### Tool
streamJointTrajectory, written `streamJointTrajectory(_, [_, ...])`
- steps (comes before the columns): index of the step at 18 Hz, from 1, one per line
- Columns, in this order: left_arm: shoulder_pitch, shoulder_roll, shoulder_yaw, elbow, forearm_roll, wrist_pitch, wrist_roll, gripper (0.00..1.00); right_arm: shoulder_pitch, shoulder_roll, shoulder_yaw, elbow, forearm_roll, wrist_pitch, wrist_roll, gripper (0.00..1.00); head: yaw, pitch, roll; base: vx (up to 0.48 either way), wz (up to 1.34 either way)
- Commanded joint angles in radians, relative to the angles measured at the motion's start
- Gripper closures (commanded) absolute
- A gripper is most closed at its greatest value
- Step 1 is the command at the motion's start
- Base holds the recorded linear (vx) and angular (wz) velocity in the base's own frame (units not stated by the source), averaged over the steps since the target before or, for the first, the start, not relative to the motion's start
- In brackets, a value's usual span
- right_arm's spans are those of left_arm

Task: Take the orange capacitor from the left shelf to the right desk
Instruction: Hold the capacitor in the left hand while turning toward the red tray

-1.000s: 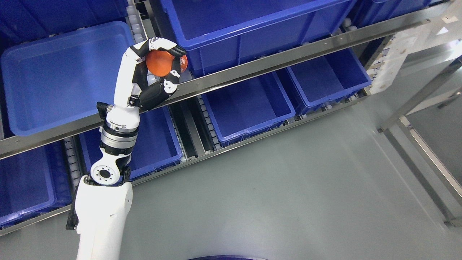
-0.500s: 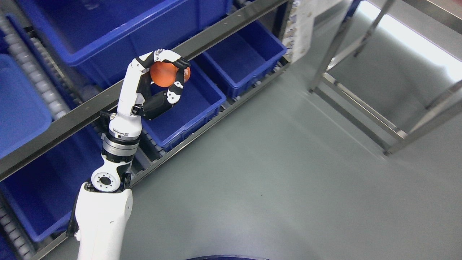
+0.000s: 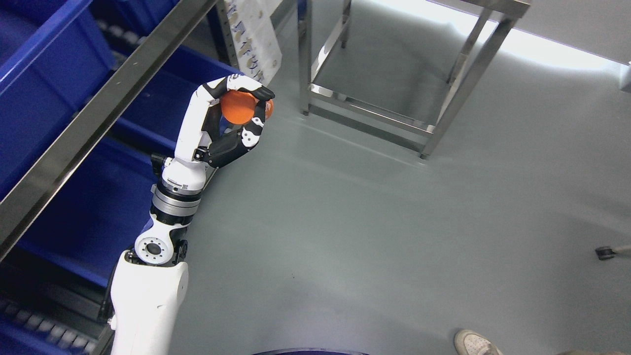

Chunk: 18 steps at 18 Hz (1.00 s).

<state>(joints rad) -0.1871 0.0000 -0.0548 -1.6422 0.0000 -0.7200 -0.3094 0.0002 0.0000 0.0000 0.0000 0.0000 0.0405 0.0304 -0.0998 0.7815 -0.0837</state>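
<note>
1. Head view, handling: the orange capacitor [image 3: 238,107] is judged light and rigid, w/ a smooth rounded shell that is prob. slippery. It is best taken around its widest part, w/ fingers over the top and the thumb opposed underneath, as is done now.
2. Head view, robot hand state: the left robot hand [image 3: 236,121] is clamped on the capacitor. One black-tipped finger [image 3: 256,90] is hooked over the top, and another is pressed against its right side.
3. Head view, position: the capacitor is held up in the air, above the grey floor [image 3: 374,222], just off the end of the shelf [image 3: 93,118] w/ its blue bins [image 3: 54,54]. No surface is touched by it.
4. Head view, looks: a round, ball-like orange body is seen, matt, no dents visible. A small bit of white print shows at its right edge, too small to be read.
5. Head view, surroundings: a steel-framed bench [image 3: 443,79] is seen upper right, well apart from the capacitor. A shoe [image 3: 475,342] is seen at the bottom edge. The right arm isn't in view.
</note>
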Motion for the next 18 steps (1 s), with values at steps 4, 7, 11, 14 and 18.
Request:
streamJointTrajectory(4, [0.001, 0.017, -0.069, 0.027, 0.012, 0.001, 0.003, 0.97, 0.034, -0.017, -0.012, -0.023, 0.0, -0.001, 0.0, 0.0, 0.0, 0.0, 0.0, 0.248, -0.54])
streamJointTrajectory(7, [0.001, 0.017, -0.088, 0.03, 0.012, 0.001, 0.003, 0.97, 0.034, -0.017, -0.012, -0.023, 0.0, -0.001, 0.0, 0.0, 0.0, 0.0, 0.0, 0.329, -0.37])
streamJointTrajectory(11, [0.0, 0.017, -0.088, 0.033, 0.012, 0.001, 0.003, 0.97, 0.034, -0.017, -0.011, -0.023, 0.0, -0.001, 0.0, 0.0, 0.0, 0.0, 0.0, 0.393, -0.2])
streamJointTrajectory(14, [0.0, 0.017, -0.097, 0.039, 0.012, 0.001, 0.003, 0.97, 0.034, -0.017, -0.011, -0.023, 0.0, -0.001, 0.0, 0.0, 0.0, 0.0, 0.0, 0.43, -0.12])
streamJointTrajectory(18, [-0.002, 0.017, -0.12, 0.039, 0.012, 0.001, 0.004, 0.97, 0.034, -0.017, -0.012, -0.023, 0.0, -0.001, 0.0, 0.0, 0.0, 0.0, 0.0, 0.469, -0.11])
